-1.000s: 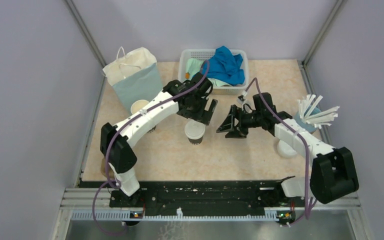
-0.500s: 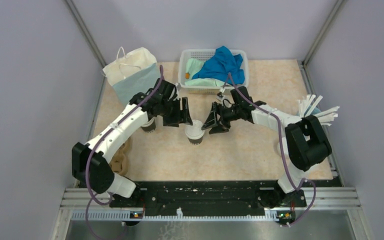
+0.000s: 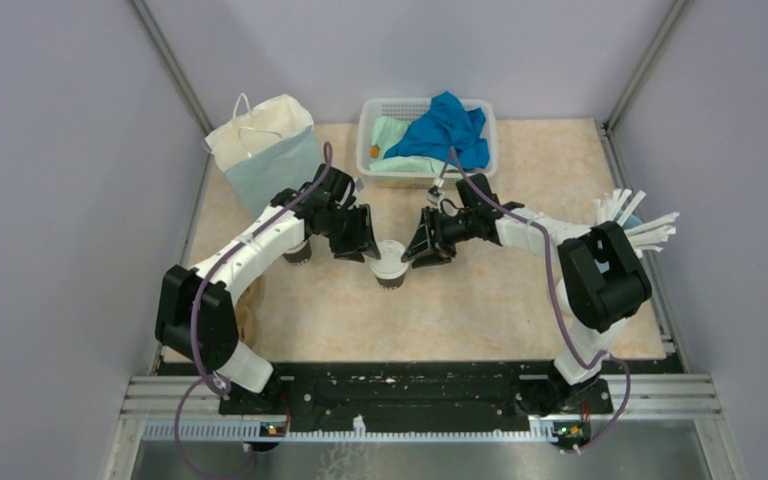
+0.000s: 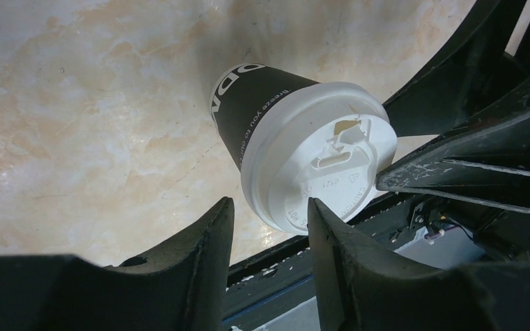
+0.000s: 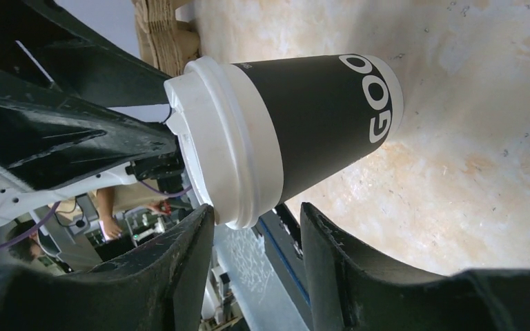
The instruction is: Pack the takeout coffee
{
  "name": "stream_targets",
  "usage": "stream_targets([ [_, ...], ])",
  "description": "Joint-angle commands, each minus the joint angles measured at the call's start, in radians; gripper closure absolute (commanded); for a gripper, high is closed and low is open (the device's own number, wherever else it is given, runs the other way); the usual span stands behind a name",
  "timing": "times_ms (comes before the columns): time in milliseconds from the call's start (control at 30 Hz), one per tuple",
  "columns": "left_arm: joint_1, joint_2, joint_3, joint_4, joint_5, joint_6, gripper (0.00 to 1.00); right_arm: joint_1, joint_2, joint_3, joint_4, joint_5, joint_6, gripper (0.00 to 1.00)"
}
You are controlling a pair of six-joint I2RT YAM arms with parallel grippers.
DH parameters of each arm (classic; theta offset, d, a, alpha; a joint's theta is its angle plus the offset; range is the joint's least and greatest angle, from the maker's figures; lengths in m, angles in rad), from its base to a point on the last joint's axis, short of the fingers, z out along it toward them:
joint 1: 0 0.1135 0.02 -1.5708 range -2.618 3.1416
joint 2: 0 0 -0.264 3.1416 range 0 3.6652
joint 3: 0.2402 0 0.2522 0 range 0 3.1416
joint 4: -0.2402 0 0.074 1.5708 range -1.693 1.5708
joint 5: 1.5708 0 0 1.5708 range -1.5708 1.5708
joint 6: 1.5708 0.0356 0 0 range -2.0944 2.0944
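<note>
One takeout coffee cup (image 3: 390, 265) stands upright mid-table, with a black wall (image 5: 324, 117) bearing white lettering and a white lid (image 4: 321, 162). My left gripper (image 3: 365, 243) is at its left side and my right gripper (image 3: 417, 250) at its right, both level with the lid. In the left wrist view the gripper (image 4: 269, 203) is open, its gap just off the lid's rim. In the right wrist view the gripper (image 5: 257, 207) is open too, with the lid's rim at the mouth of its gap and not clamped. A second cup (image 3: 298, 252) shows partly behind the left arm.
A paper bag (image 3: 265, 150) stands at the back left. A white basket (image 3: 372, 125) of blue and green cloth sits at the back centre. A light blue cup of white sticks (image 3: 632, 225) is at the right edge. A brown pulp tray (image 3: 248, 312) lies by the left arm.
Both arms have closed in on the lidded cup from either side. The left gripper came down at the cup's left side. Both pairs of jaws have narrowed.
</note>
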Motion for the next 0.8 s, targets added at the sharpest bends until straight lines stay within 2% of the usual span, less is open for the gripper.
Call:
stream_targets([
  [0, 0.0, 0.016, -0.031, 0.054, 0.033, 0.01, 0.52, 0.012, -0.003, 0.0, 0.051, -0.012, -0.01, 0.52],
  [267, 0.0, 0.018, -0.064, 0.07, 0.037, 0.022, 0.54, 0.003, -0.003, -0.054, 0.081, 0.019, 0.003, 0.53],
  [400, 0.0, 0.0, -0.044, 0.065, 0.041, 0.022, 0.53, -0.015, -0.071, -0.049, 0.101, -0.03, 0.036, 0.42],
  [500, 0.0, 0.002, -0.046, 0.063, 0.044, 0.023, 0.53, -0.06, -0.122, -0.1, 0.215, -0.071, 0.132, 0.38],
  [567, 0.0, 0.006, -0.057, 0.071, 0.053, 0.023, 0.53, -0.069, -0.124, -0.109, 0.23, -0.079, 0.133, 0.4],
  [767, 0.0, 0.007, -0.061, 0.073, 0.054, 0.026, 0.54, -0.057, -0.081, -0.111, 0.244, -0.091, 0.135, 0.56],
])
